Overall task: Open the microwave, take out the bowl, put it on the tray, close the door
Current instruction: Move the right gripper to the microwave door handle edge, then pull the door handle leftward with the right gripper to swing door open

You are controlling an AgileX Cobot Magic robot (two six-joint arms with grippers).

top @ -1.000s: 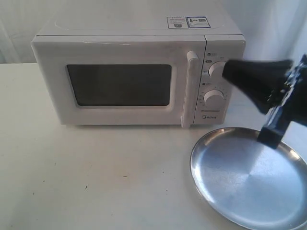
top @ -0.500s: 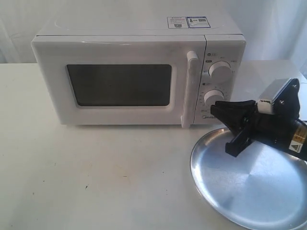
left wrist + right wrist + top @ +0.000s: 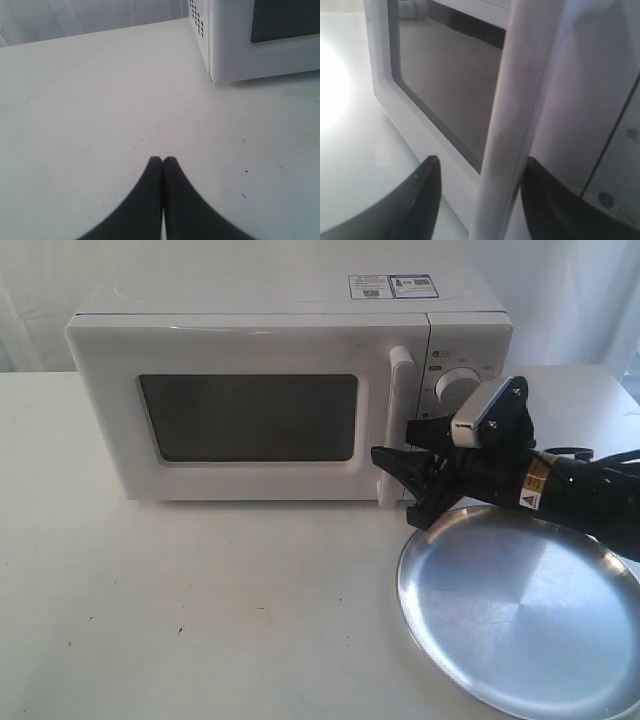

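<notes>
Exterior view: bright, soft, even light. Plain white tabletop (image 3: 200, 590) slightly washed out. Faint shadow under boxy white microwave (image 3: 290, 390). Large round silver metal tray (image 3: 520, 610) shows broad dull sheen with radial streaks, no hard glare.
Left wrist view: tabletop sharp; black left gripper (image 3: 162, 162) blurred at close range.
Right wrist view: soft focus throughout. Blown-out glare patch on tabletop. Vertical white bar handle (image 3: 515, 115) and dark right gripper (image 3: 481, 161) fuzzy.

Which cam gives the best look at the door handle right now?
Right wrist view: the handle fills the frame, straddled by the open right gripper. Exterior view shows it small, lower end behind the gripper. Left wrist view shows only a microwave corner.
</notes>
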